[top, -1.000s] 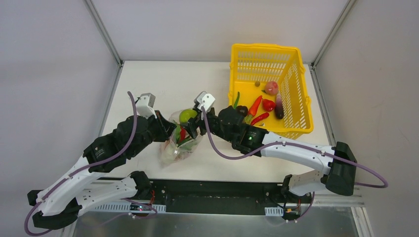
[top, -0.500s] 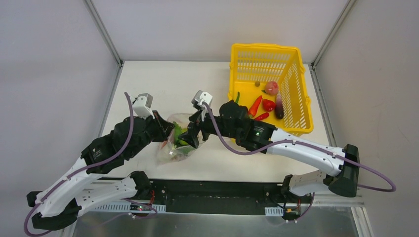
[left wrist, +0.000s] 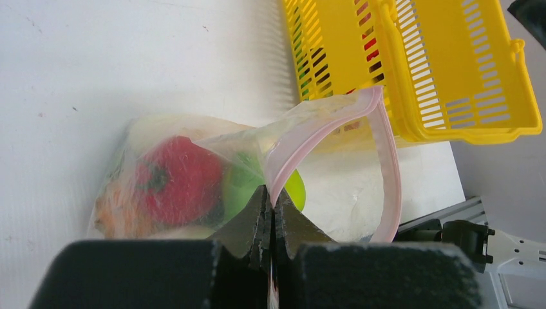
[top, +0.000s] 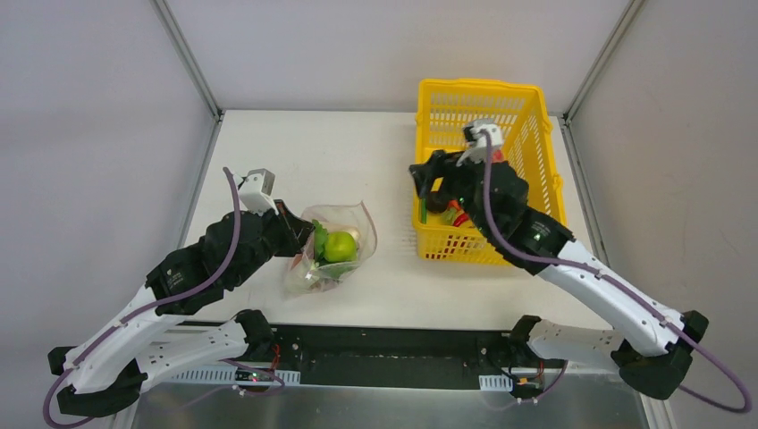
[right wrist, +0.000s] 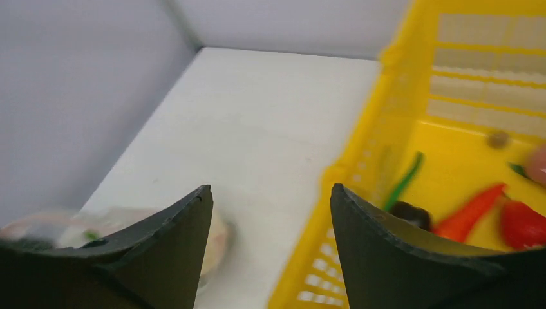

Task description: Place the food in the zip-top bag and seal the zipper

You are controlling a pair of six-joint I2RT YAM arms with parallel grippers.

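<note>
White table (top: 295, 152), grey walls (top: 89, 134) on three sides, and metal posts (top: 188, 58) in the far corners. A yellow basket (top: 478, 87) sits at the far right of the table.

The bag (top: 332, 255) lies left of centre, apart from the basket. It's clear, crinkly plastic. Its mouth is open and the pink zipper (left wrist: 388, 154) curls in a loop, unsealed. Inside are a green fruit (top: 340, 246), a red pepper (left wrist: 180, 180) and orange bits (left wrist: 116, 212).

The left gripper (left wrist: 270, 209) has its jaws closed, pinching the bag's film right at the zipper strip. The right gripper (right wrist: 270, 193) has its jaws apart with nothing between them, and it hangs over the basket's left wall.

- **Top view:** shows both arms and the layout. The pinch itself is hidden under the left arm, and the right arm covers most of the basket's contents.
- **Left wrist view:** the only one showing the grip point and the red pepper clearly.
- **Right wrist view:** blurred, but it shows the food in the basket: a green chilli (right wrist: 402, 180), an orange-red chilli (right wrist: 473, 209), a red piece (right wrist: 521, 225), a dark piece (right wrist: 409, 212) and a small brown ball (right wrist: 497, 138). The bag is only a smear at its lower left.
</note>
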